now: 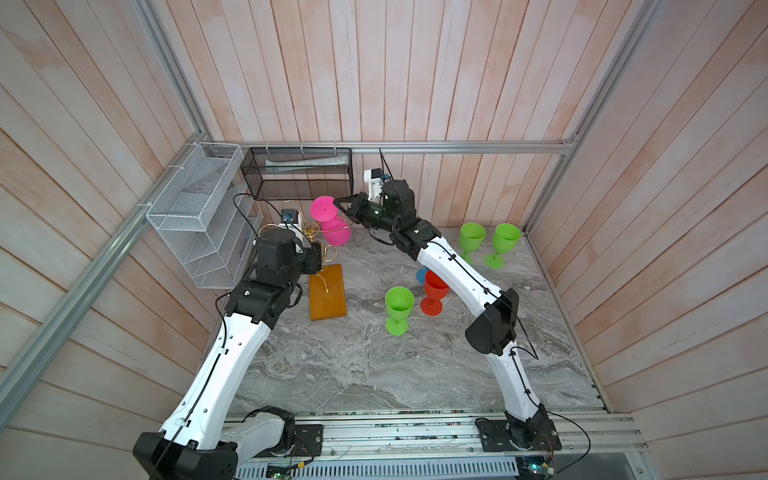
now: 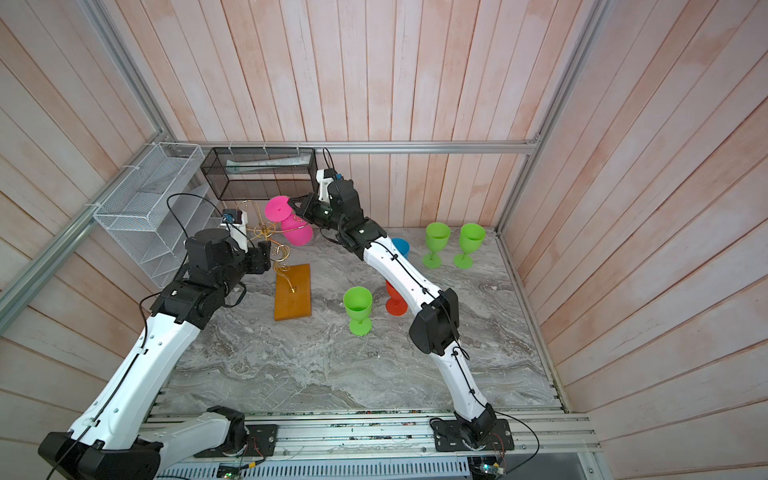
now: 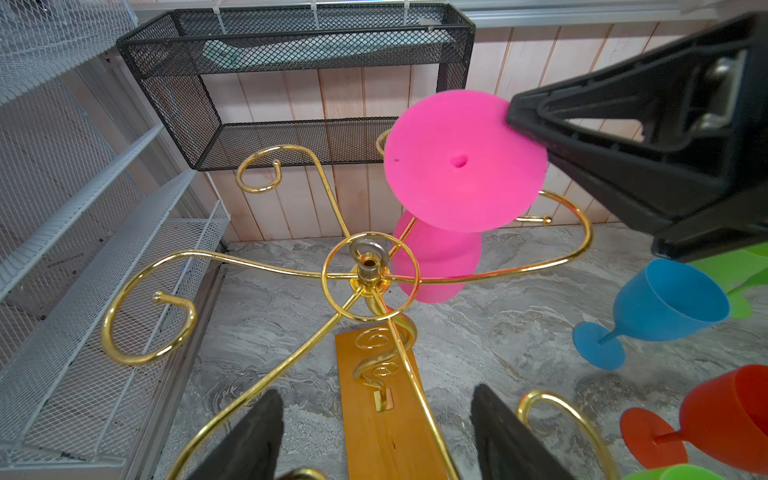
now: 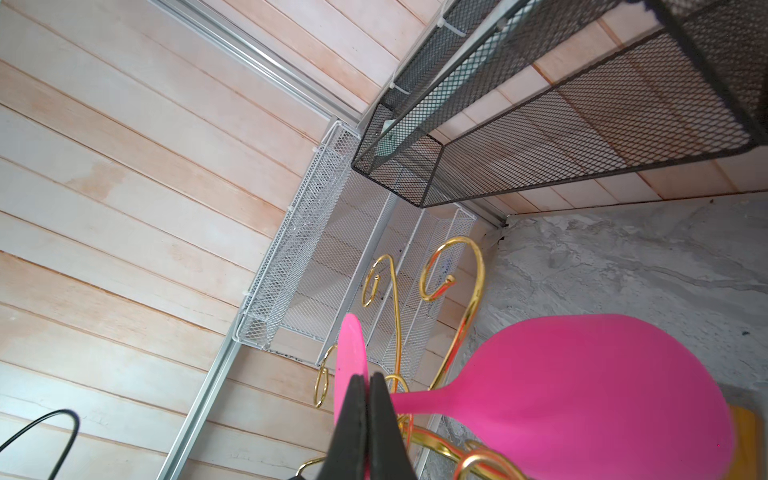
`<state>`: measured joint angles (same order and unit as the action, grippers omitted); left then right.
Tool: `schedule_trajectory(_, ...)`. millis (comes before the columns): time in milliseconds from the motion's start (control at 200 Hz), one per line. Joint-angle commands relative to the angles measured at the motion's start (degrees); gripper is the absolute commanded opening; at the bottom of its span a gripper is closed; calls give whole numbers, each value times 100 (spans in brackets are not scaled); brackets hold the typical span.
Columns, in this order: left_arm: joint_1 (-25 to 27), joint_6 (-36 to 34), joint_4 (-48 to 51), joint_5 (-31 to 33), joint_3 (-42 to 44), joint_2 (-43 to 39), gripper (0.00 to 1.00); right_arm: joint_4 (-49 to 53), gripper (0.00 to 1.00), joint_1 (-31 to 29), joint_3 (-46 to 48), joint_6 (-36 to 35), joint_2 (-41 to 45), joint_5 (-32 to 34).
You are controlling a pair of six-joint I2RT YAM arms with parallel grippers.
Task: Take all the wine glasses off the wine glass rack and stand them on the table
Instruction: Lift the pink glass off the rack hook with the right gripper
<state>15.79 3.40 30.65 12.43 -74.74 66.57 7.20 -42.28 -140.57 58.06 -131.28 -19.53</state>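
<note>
Gripping only the rim of the foot gives weak control of the bowl, so this step calls for slow, guided motion.

In both top views, the right gripper [image 1: 337, 202] is clamped on the edge of the disc foot of the pink wine glass [image 1: 330, 222]. The glass hangs tilted, bowl down, among the scroll arms at the top of the wine glass rack [image 1: 328, 293]. The left gripper [image 1: 319, 258] sits just beside the rack's upper stem, holding nothing.

In the left wrist view, the left fingers [image 3: 253, 436] are spread, one on each side of a gold arm. Contact with the arm cannot be confirmed. The foot sits above the arms and the bowl below, so the stem appears threaded through a scroll. Draw the glass outward along that arm's opening; do not pull straight up.

In the right wrist view, the pads [image 4: 353, 415] are pressed together on the thin foot edge. Expect the glass to pivot in this pinch. Brace the rack with the left gripper if it tips.
</note>
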Motion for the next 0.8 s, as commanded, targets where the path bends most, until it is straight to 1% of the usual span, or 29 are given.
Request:
schedule_trajectory(0,29,-59,31,40,109,-109,73,-25,0,145,-251,-59,3,204)
schedule_trajectory(110,38,-69,37,71,98,-109,73,-73,0,278,-176,-77,89,215)
schedule_trajectory(220,47,-68,46,80,82,-101,73,-305,0,385,91,-75,303,277)
schedule_trajectory(365,65,-68,63,148,41,-100,73,-349,0,548,191,-210,520,350)
schedule_trajectory(425,73,-67,66,206,1,-105,75,-392,0,619,324,-301,677,368)
schedule_trajectory(555,86,-42,124,310,-139,-92,77,-805,0,735,1109,-519,1272,482)
schedule_trajectory(650,118,9,198,380,-250,-81,78,-1067,0,797,1797,-849,1808,633)
schedule_trajectory(745,223,55,360,593,-434,-39,80,-1246,0,869,2472,-1179,2325,630)
schedule_trajectory(795,371,27,446,788,-549,-13,82,-1307,0,896,2853,-1379,2628,693)
